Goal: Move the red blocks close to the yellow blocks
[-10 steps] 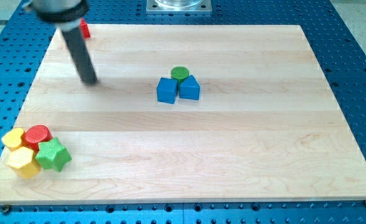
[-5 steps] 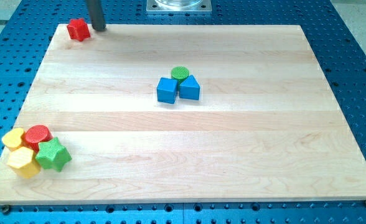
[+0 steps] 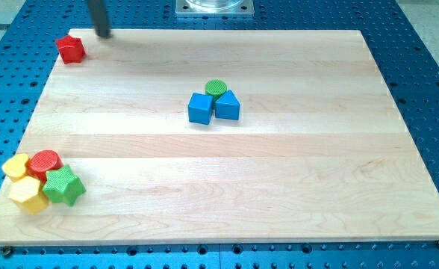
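Observation:
A red block (image 3: 71, 48) of irregular shape sits at the board's top left edge. My tip (image 3: 104, 33) is just to its upper right, a short gap away, at the board's top edge. A red cylinder (image 3: 45, 161) sits at the bottom left, touching two yellow blocks: one (image 3: 15, 167) to its left and a yellow hexagon (image 3: 27, 194) below it. A green star (image 3: 63, 186) touches that cluster on its right.
In the board's middle stand a blue cube (image 3: 200, 108), a blue triangular block (image 3: 228, 105) and a green cylinder (image 3: 216, 89), all touching. The wooden board (image 3: 279, 164) lies on a blue perforated table.
My tip went from mid-left of the board up to the top edge, then moved left. The red block at top left slid left and slightly down.

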